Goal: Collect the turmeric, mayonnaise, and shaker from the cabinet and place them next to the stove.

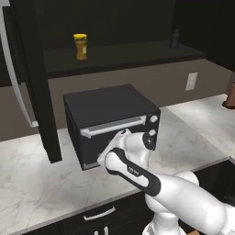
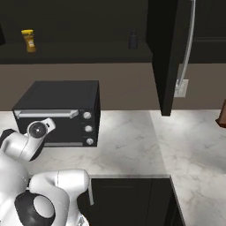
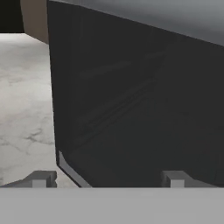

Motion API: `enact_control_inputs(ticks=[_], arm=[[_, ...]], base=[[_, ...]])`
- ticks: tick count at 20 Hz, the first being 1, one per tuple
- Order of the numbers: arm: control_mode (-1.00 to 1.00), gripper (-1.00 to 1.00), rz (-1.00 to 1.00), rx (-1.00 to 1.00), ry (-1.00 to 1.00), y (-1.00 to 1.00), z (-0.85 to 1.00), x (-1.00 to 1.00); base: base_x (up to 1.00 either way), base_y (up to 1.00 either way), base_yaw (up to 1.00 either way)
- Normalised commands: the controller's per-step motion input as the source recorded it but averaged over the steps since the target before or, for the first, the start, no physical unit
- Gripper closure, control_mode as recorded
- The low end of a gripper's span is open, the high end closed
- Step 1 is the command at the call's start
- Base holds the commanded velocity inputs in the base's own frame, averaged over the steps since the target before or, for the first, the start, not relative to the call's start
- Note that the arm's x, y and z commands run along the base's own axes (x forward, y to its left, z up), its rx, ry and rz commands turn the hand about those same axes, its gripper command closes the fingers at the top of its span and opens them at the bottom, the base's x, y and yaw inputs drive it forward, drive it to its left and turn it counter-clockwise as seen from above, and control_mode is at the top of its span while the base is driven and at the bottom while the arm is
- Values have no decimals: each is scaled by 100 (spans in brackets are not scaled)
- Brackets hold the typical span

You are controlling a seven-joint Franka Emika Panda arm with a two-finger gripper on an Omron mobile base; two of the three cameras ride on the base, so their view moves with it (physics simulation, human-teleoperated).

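Orange-yellow, the turmeric stood on the cabinet shelf at eleven o'clock, the shaker at one; probably neither had been collected. Low down, the gripper hung spread and empty before the toaster oven.

left base view: from behind the arm's left side, high, facing forward and down over the worktop edge to the toaster oven and cabinet shelf.
right base view: from behind the arm's right side, high, facing forward and down; the oven sits at its left.
hand view: very near the oven's dark front, looking along the fingertips.
shared: both base views take in oven, shelf, worktop; the hand view shares oven front and worktop.
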Motion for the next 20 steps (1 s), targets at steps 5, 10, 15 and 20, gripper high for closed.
enact_control_inputs(ticks=[5,10,15,20], arm=[[-100,-100,7,0,0,-13,61,6],[-100,-100,2,0,0,-24,63,-2],[-100,-100,0,0,0,-20,54,-32],[-100,-100,0,0,0,-10,54,-56]], base=[[0,0,0],[0,0,0],[0,0,0],[0,0,0]])
